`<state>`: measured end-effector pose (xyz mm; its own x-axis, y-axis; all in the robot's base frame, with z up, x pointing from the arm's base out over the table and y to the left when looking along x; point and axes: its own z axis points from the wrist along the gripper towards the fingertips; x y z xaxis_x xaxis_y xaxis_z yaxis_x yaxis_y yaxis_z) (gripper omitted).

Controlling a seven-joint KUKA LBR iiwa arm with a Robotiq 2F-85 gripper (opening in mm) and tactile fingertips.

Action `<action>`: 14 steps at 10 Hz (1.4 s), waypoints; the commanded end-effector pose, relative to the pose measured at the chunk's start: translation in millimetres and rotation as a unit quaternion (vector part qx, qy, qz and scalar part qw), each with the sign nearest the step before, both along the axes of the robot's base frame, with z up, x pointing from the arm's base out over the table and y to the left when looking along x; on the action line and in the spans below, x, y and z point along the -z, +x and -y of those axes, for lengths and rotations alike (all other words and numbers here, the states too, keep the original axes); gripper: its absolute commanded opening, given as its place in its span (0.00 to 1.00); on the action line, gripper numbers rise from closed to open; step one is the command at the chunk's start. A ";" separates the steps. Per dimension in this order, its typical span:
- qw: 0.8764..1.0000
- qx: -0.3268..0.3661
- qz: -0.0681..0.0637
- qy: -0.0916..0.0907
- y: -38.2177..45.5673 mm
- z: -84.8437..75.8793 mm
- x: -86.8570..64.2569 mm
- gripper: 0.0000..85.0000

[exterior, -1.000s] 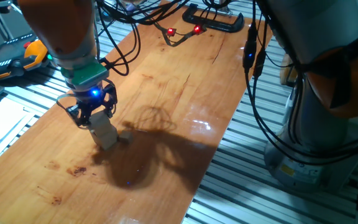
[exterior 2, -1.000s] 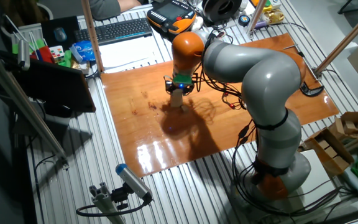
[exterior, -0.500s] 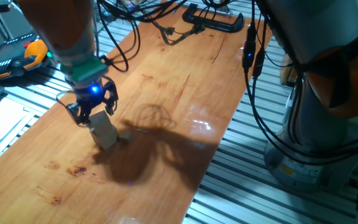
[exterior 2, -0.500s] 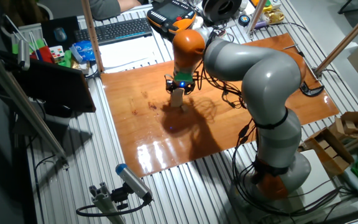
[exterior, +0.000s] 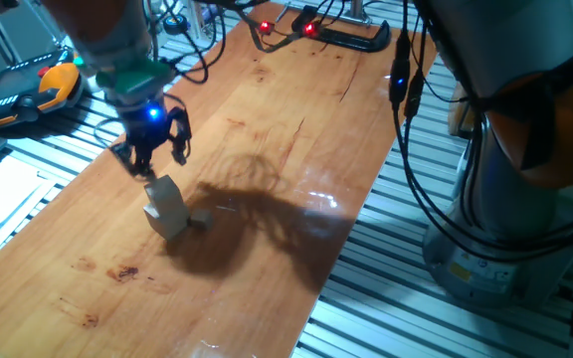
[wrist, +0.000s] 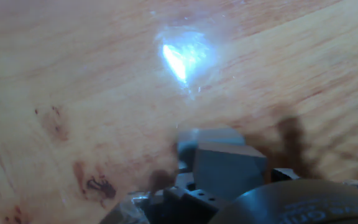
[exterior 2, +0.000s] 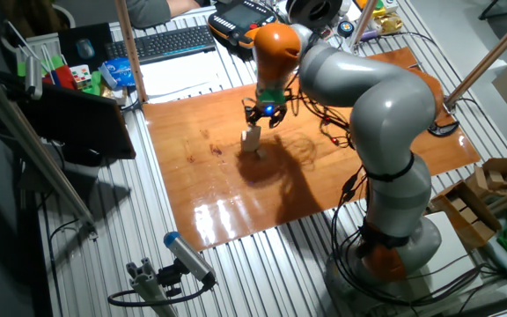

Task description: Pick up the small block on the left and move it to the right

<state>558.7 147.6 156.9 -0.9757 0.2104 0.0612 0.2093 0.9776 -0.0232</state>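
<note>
A pale wooden block (exterior: 165, 207) stands on the wooden tabletop (exterior: 267, 149), and I take it for the small block. It looks tall. A tiny wooden cube (exterior: 199, 220) lies touching its right side. My gripper (exterior: 152, 164) hangs just above the block with its fingers spread, holding nothing. The other fixed view shows the gripper (exterior 2: 265, 119) up and to the right of the block (exterior 2: 252, 141). In the hand view the block (wrist: 229, 167) sits close below, with another pale face (wrist: 209, 135) behind it.
A black clamp (exterior: 351, 35) and cables with red lights lie at the far end of the tabletop. An orange-and-black pendant (exterior: 28, 94) lies off the board at the left. The arm's grey base (exterior 2: 385, 220) stands at the right side. A keyboard (exterior 2: 174, 40) lies behind the board.
My gripper has risen off the block and drifted slightly toward the far end. The block and the tiny cube stay where they were on the table.
</note>
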 end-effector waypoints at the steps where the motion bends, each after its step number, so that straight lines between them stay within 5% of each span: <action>1: 0.998 -0.059 -0.006 -0.002 1.3 12.4 -5.0 0.29; 3: 0.992 -0.125 -0.021 0.002 6.0 44.6 -15.2 0.01; 5: 0.983 -0.184 -0.020 -0.014 6.5 85.0 -19.8 0.01; 8: 0.972 -0.233 -0.013 0.005 -2.5 146.1 -19.9 0.01; 10: 0.970 -0.242 -0.011 0.013 -8.6 157.8 -15.1 0.01; 14: 0.971 -0.238 -0.008 0.015 -10.1 155.3 -15.3 0.01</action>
